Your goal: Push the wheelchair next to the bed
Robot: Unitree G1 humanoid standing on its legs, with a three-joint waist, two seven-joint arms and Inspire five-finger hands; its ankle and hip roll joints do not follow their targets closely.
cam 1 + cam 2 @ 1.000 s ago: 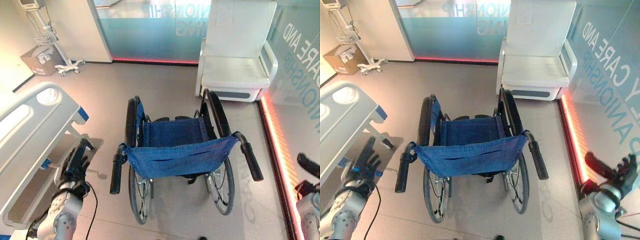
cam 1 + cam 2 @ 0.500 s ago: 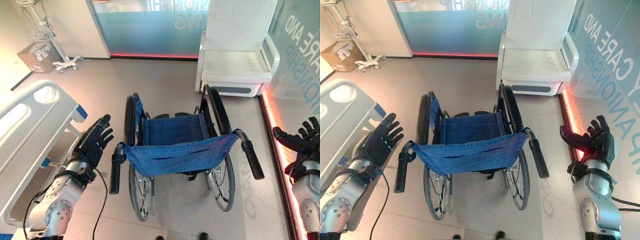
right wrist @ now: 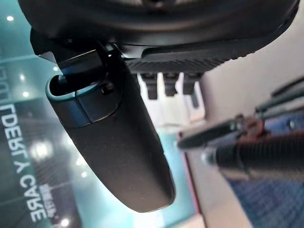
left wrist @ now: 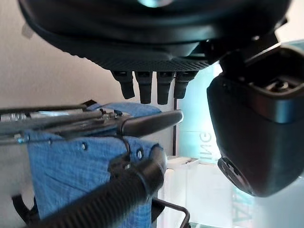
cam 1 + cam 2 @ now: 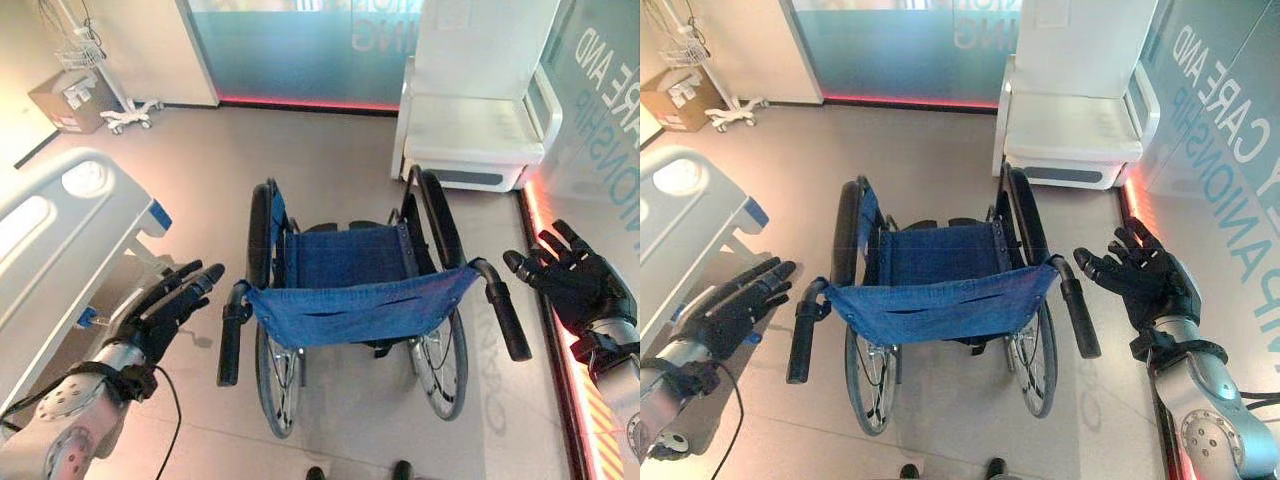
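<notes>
Both dark hands, left (image 5: 160,318) and right (image 5: 1150,280), are hovering with fingers spread, empty, just outside the blue fabric-backed wheelchair's (image 5: 355,300) black push handles, whose long axes are pointing near-to-far.

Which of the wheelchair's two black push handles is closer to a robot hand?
The right black push handle; the right robot hand hovers beside it.
</notes>
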